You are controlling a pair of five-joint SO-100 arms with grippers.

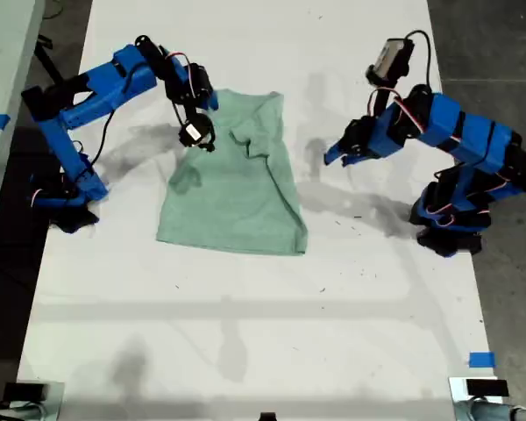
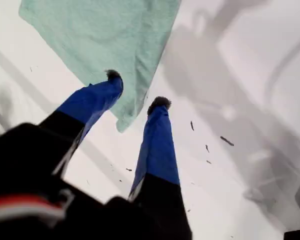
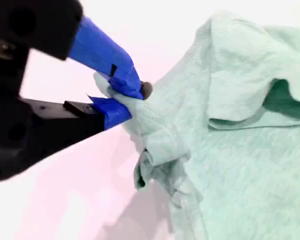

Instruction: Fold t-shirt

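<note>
The pale mint-green t-shirt point(image 1: 237, 184) lies on the white table point(image 1: 245, 333), with its side toward the exterior view's right folded inward. My second gripper point(image 1: 209, 101) is on the arm at the exterior view's left. It is shut on a bunched edge of the t-shirt point(image 3: 240, 150), and that cloth is pinched between the fingers of this gripper point(image 3: 132, 100). My first gripper point(image 1: 333, 156), on the arm at the exterior view's right, hovers open beside the shirt. Its gripper point(image 2: 136, 89) holds nothing, and a corner of the t-shirt point(image 2: 105, 30) shows beyond its fingertips.
Both arm bases stand on the table, one at each side of the exterior view. A blue tape mark point(image 1: 480, 360) sits near the front corner at the exterior view's right. Dark floor point(image 1: 508, 70) lies past the table edge there.
</note>
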